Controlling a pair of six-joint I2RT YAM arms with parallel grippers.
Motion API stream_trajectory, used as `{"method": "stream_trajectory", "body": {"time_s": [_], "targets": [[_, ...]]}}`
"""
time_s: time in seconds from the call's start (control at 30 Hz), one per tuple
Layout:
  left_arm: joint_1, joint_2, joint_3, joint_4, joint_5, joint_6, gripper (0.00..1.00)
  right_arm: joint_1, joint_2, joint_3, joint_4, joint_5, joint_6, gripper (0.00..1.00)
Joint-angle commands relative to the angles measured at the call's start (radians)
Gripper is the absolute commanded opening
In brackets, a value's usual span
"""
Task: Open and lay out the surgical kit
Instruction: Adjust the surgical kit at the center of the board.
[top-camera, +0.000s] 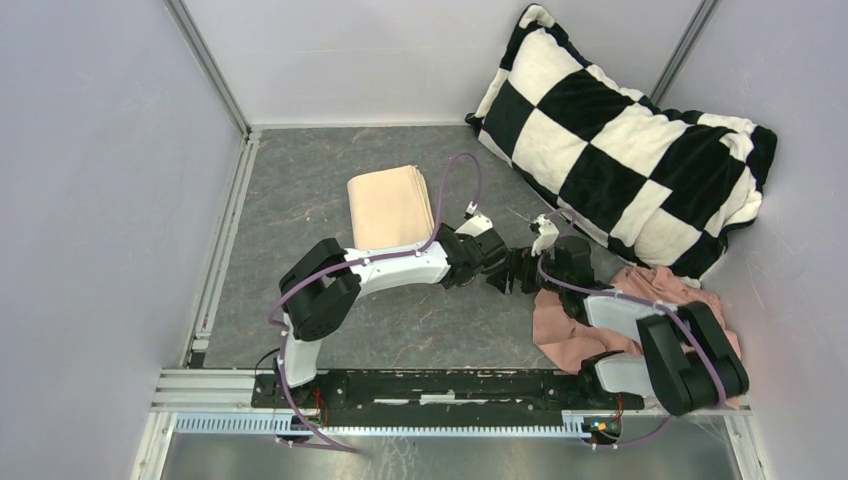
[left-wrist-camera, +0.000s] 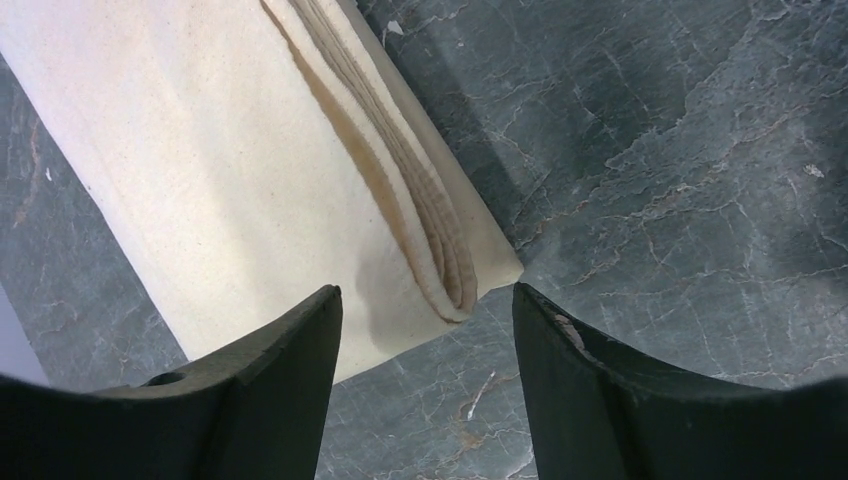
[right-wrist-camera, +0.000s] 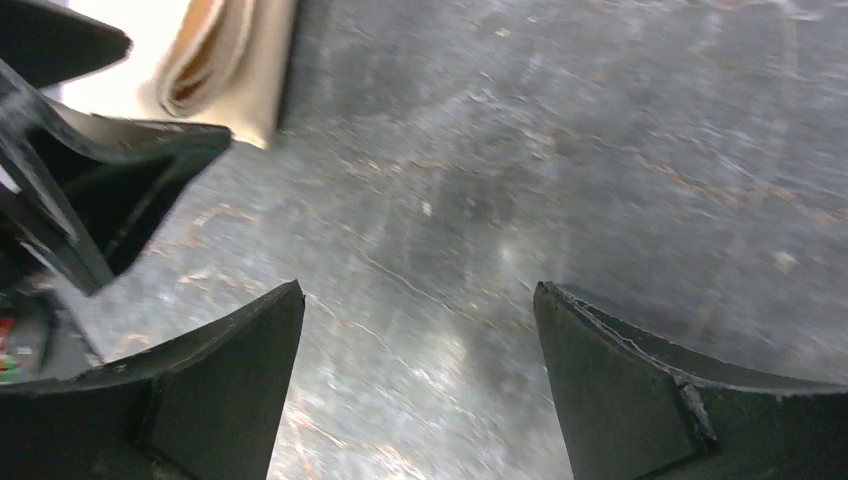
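Note:
The beige cloth wrap (top-camera: 390, 205) lies folded shut on the grey marble-pattern floor at the back centre. In the left wrist view its near corner (left-wrist-camera: 250, 170), with stacked fold edges, sits just ahead of my left gripper (left-wrist-camera: 427, 290). That gripper is open and empty above the floor, to the right of the wrap in the top view (top-camera: 490, 265). My right gripper (top-camera: 528, 272) is close beside it, also open and empty (right-wrist-camera: 419, 287), over bare floor. Its blurred view shows the wrap's corner (right-wrist-camera: 230, 60) and a left finger (right-wrist-camera: 110, 180). No tray or steel instruments are in view.
A black-and-white checkered pillow (top-camera: 620, 140) leans in the back right corner. A pink cloth (top-camera: 570, 320) lies crumpled under the right arm. White walls enclose the floor, with a metal rail (top-camera: 225, 240) along the left side.

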Motion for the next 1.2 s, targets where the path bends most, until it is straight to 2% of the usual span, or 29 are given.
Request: {"method": "stream_trajectory", "body": {"time_s": [0.0, 0.03, 0.07, 0.17, 0.23, 0.3, 0.4, 0.5, 0.53, 0.67, 0.77, 0.97, 1.17], "targets": [[-0.002, -0.007, 0.024, 0.023, -0.049, 0.053, 0.69, 0.005, 0.143, 0.002, 0.385, -0.202, 0.287, 0.91], [-0.001, -0.013, 0.024, 0.022, -0.045, 0.055, 0.69, 0.010, 0.182, 0.009, 0.430, -0.209, 0.331, 0.90], [0.000, -0.024, 0.023, 0.017, -0.035, 0.055, 0.73, 0.020, 0.210, 0.021, 0.463, -0.211, 0.363, 0.89], [0.002, -0.121, -0.041, 0.040, 0.023, 0.040, 0.94, 0.059, 0.309, 0.091, 0.485, -0.207, 0.403, 0.89], [0.017, -0.233, -0.117, 0.075, 0.085, 0.036, 0.99, 0.083, 0.374, 0.155, 0.484, -0.208, 0.425, 0.88], [0.069, -0.341, -0.190, 0.086, 0.157, 0.028, 1.00, 0.104, 0.434, 0.214, 0.486, -0.195, 0.449, 0.88], [0.251, -0.501, -0.301, 0.135, 0.347, 0.031, 1.00, 0.135, 0.530, 0.317, 0.492, -0.187, 0.489, 0.84], [0.539, -0.618, -0.411, 0.267, 0.660, 0.017, 1.00, 0.165, 0.598, 0.387, 0.531, -0.164, 0.534, 0.83], [0.629, -0.626, -0.426, 0.299, 0.709, 0.011, 1.00, 0.171, 0.617, 0.416, 0.542, -0.156, 0.549, 0.83], [0.906, -0.562, -0.451, 0.412, 0.933, -0.139, 0.99, 0.213, 0.698, 0.517, 0.547, -0.125, 0.571, 0.79], [1.054, -0.481, -0.482, 0.510, 1.010, -0.244, 0.98, 0.236, 0.742, 0.567, 0.542, -0.091, 0.574, 0.74], [1.090, -0.302, -0.479, 0.670, 1.092, -0.314, 0.95, 0.258, 0.784, 0.605, 0.516, -0.022, 0.557, 0.69], [1.092, -0.137, -0.432, 0.814, 1.193, -0.393, 0.77, 0.298, 0.847, 0.656, 0.559, 0.010, 0.588, 0.57]]}}
